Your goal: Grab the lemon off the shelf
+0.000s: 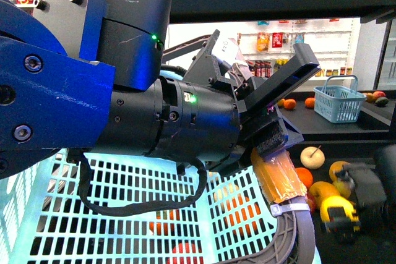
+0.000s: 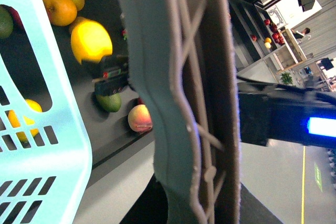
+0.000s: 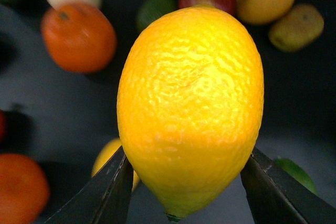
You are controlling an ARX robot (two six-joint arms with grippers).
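Two right end effector (image 3: 184,198) fingers (image 3: 105,192) clamp the lemon (image 3: 191,103); left end effector (image 1: 279,171) mostly hidden, state unclear.

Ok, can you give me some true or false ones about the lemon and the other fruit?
1. The right hand holds the lemon. True.
2. The lemon is green. False: it is yellow.
3. An orange lies on the dark shelf. True.
4. The light blue basket is empty. True: the orange fruit that shows through its grid is outside it.
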